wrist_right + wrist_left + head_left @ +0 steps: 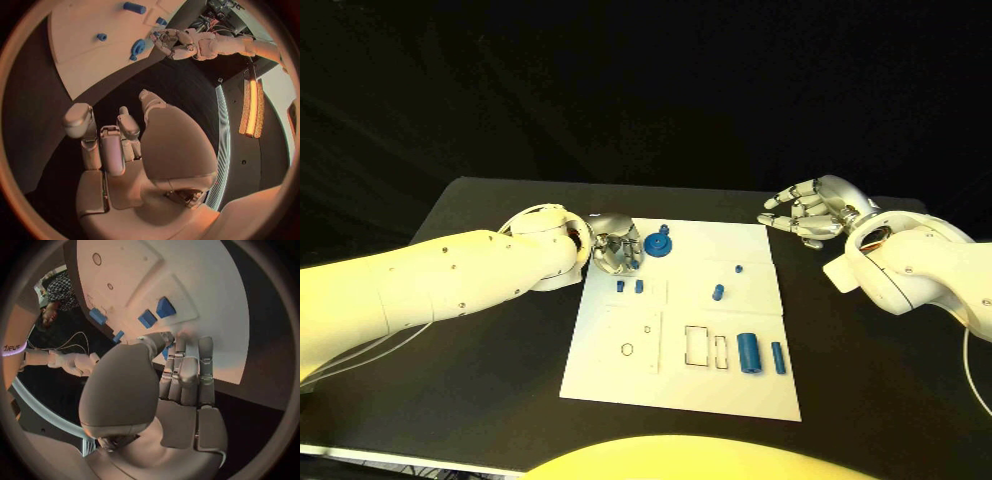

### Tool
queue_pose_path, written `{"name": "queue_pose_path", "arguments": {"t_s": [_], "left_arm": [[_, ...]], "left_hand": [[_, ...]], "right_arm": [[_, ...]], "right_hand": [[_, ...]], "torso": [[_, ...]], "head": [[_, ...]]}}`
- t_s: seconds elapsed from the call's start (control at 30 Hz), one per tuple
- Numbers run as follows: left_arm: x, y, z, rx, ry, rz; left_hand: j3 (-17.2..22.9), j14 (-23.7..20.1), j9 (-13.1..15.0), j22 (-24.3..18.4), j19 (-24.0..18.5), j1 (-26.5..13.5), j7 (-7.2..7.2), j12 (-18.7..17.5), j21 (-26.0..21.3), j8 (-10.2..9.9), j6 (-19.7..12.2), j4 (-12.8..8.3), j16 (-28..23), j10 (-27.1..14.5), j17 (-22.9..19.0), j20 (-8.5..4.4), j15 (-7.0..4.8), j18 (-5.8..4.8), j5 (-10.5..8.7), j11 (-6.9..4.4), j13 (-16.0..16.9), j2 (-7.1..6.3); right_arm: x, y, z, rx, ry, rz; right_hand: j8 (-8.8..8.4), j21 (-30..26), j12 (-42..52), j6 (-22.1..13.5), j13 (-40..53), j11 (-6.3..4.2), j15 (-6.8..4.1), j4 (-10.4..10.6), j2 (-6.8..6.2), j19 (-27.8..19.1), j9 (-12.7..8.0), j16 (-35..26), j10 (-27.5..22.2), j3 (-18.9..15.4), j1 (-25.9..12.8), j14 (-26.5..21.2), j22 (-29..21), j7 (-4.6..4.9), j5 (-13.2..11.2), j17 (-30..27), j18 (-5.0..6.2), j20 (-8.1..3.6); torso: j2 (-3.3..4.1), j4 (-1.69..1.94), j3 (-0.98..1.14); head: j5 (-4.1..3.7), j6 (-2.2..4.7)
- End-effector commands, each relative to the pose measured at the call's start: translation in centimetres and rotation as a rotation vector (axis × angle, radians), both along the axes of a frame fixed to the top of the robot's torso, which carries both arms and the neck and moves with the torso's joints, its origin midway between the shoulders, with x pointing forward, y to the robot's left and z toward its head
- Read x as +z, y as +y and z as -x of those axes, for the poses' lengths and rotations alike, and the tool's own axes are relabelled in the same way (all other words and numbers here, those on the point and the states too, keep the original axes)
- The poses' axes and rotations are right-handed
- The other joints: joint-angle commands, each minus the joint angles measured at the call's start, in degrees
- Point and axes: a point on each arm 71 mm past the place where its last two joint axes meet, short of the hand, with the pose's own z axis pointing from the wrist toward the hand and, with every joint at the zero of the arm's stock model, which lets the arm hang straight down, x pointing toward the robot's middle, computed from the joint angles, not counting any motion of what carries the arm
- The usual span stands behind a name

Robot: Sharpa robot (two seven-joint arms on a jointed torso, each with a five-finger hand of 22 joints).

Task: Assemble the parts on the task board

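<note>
Black table (pixel 488 330): left hand (pixel 610 245) at small blue piece beside gear (pixel 658 244), right hand (pixel 808 212) curled, empty.

My counter (pixel 488 340) is black and matte, and behind its far edge I see only darkness. Off beyond the counter's side a long glowing orange light strip (pixel 252 107) stands upright, beside a thin pale curved band (pixel 222 150).

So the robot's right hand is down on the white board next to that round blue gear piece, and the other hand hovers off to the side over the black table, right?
Not quite: the hands are swapped. In the head view the left hand is at the white task board beside the round blue gear piece, and the right hand is off the board over the black table, holding nothing.
</note>
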Motion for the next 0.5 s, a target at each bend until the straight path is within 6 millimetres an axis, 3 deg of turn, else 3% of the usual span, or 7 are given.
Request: {"name": "queue_pose_path", "arguments": {"t_s": [0.03, 0.23, 0.5], "left_arm": [[0.07, -0.04, 0.02, 0.007, 0.001, 0.010], [-0.10, 0.17, 0.08, 0.018, 0.027, -0.001], [-0.26, 0.60, 0.12, 0.030, 0.051, -0.010]], "left_hand": [[0.39, -0.53, -0.46, -0.14, -0.32, -0.65, -0.40, -0.49, -0.32, -1.31, -1.71, 0.02, -0.23, -0.11, -0.02, 0.19, 0.02, 0.84, -0.07, 0.31, 0.23, -0.04], [-0.47, -0.34, -1.27, -0.37, -0.20, -1.95, -1.02, -0.97, -0.66, -3.22, -4.20, 0.64, 0.00, -0.39, 0.28, 0.31, 0.19, 0.81, -0.09, 0.53, 0.61, -0.75], [-1.88, -0.45, -1.65, -0.60, -0.08, -2.68, -1.32, -1.19, -0.99, -4.00, -5.19, 1.09, 0.08, -1.05, 0.10, 0.51, 0.41, 0.81, -0.04, 0.77, 0.92, -1.01]], "right_arm": [[0.01, 0.09, 0.03, 0.015, -0.005, 0.006], [0.01, 0.11, 0.06, 0.017, -0.005, 0.005], [0.00, 0.05, 0.05, 0.016, -0.004, 0.006]], "right_hand": [[0.07, -0.18, -0.30, -0.36, -0.05, 0.00, 0.03, 0.01, 0.19, -0.30, -0.09, -0.36, -0.25, 0.31, -0.58, 2.86, -0.09, -0.12, 0.01, 3.29, 1.00, 0.05], [0.07, -0.18, -0.30, -0.36, -0.05, 0.00, 0.03, 0.01, 0.19, -0.30, -0.09, -0.36, -0.25, 0.31, -0.58, 2.86, -0.09, -0.12, 0.01, 3.29, 1.00, 0.05], [0.08, -0.12, -0.40, -0.40, -0.19, 0.00, 0.03, 0.00, 0.16, -0.25, -0.11, -0.34, -0.35, 0.34, -0.59, 2.88, -0.03, -0.11, 0.01, 3.35, 0.98, 0.05]], "torso": [[0.01, -0.02, -0.02], [0.00, -0.07, 0.04], [0.02, -0.03, 0.05]], "head": [[-0.03, 0.03], [-0.13, 0.09], [-0.17, 0.11]]}}
